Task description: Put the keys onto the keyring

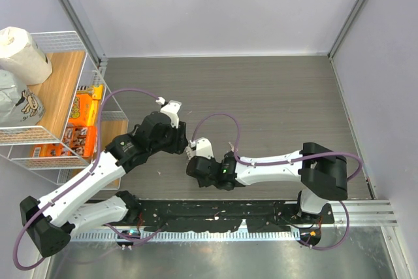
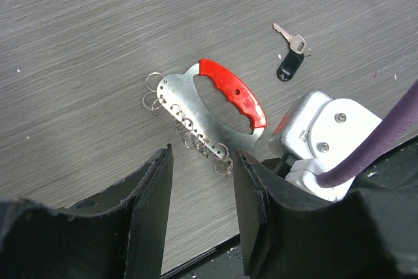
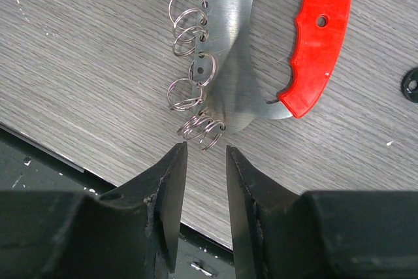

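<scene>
The table [image 1: 274,96] fills the middle of the overhead view. The left arm [image 1: 85,187] and right arm [image 1: 274,161] meet at its centre, bent low over one spot, probably so that each wrist camera looks down on the work. That crowding hides the task's things from above, so only the wrist views show them. The wire shelf [image 1: 59,96] at the left edge looks to play no part.

The keyring [image 2: 196,112] lies flat in the middle of the left wrist view. It is a silver plate with a red grip [image 2: 235,93] and a row of small rings [image 3: 189,63] along one edge. The left gripper [image 2: 202,155] hovers at the bottom, jaws apart and empty. The right gripper [image 3: 205,148] shows a narrow, empty gap just below the lowest rings, likely lined up to pinch one. The keys [image 2: 290,57] lie apart at upper right, on a small ring with a black tag. In the right wrist view a black bit [image 3: 411,86] is cut off by the right edge; it is probably their tag.
</scene>
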